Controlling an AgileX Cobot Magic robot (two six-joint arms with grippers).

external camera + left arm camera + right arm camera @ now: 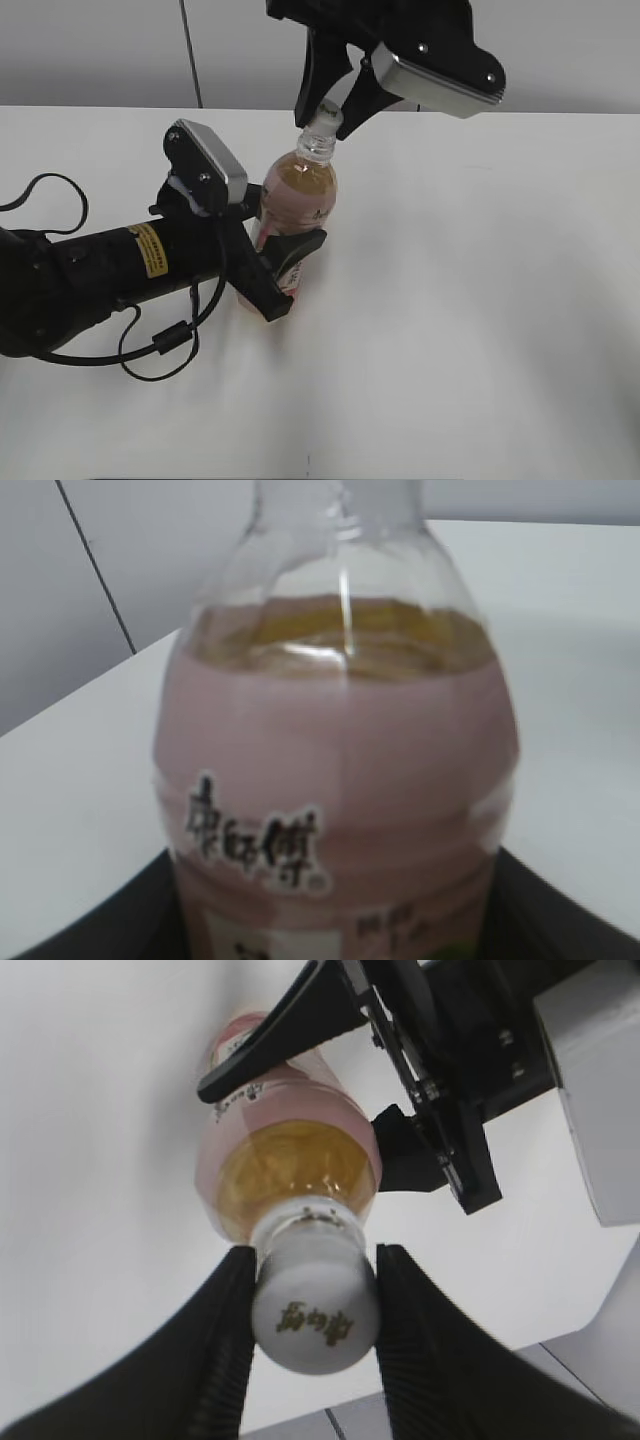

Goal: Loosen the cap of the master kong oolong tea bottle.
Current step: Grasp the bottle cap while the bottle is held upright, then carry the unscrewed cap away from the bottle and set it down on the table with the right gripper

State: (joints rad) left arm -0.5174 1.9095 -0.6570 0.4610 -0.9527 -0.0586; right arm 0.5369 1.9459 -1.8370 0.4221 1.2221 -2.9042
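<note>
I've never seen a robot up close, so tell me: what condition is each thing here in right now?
bottle: tilted in the left claw, partly full of amber tea.
cap: on the bottle's neck.
left claw: shut on the bottle's body.
right claw: shut on the cap from above.

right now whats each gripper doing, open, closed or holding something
Left gripper: closed on the master kong oolong tea bottle, around its labelled body.
Right gripper: closed on the cap, a finger against each side.

1. Left wrist view: master kong oolong tea bottle blurred; neck and base cut off by frame edges.
2. Exterior view: cap largely visible between right pincer's fingers.
</note>
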